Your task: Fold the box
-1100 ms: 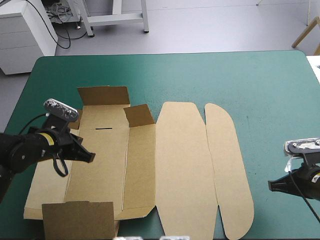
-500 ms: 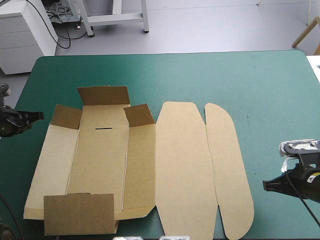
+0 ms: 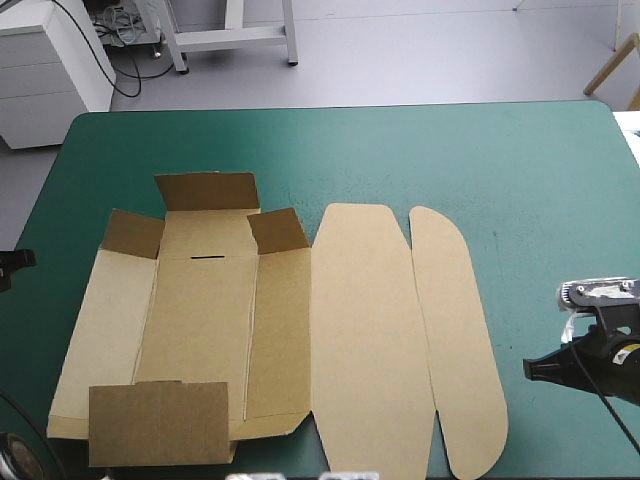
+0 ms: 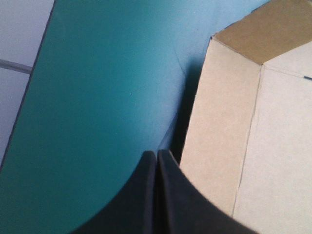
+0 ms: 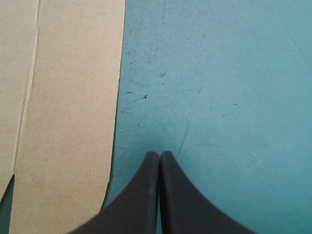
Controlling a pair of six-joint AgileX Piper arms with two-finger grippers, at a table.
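The brown box (image 3: 205,320) lies as a cut sheet on the teal-green cover, left of the middle. Three short flaps stand up at its far end and a near flap (image 3: 160,424) is folded over its near left corner. Its two long rounded lid panels (image 3: 368,340) lie flat to the right. My left gripper (image 3: 28,258) is shut and empty at the table's left edge, apart from the box. In the left wrist view the gripper (image 4: 157,154) points along the box's left wall (image 4: 219,136). My right gripper (image 3: 530,369) is shut and empty, right of the outer lid panel (image 5: 73,97); its tips (image 5: 160,155) hover over bare cover.
The teal-green cover (image 3: 450,150) is bare beyond the box and between the lid panels and the right gripper. The table's left edge (image 4: 29,92) runs close to the left gripper.
My left arm has pulled back from over the box's left side to the table's left edge. The near flap shifted slightly. The right gripper edged a little toward the box.
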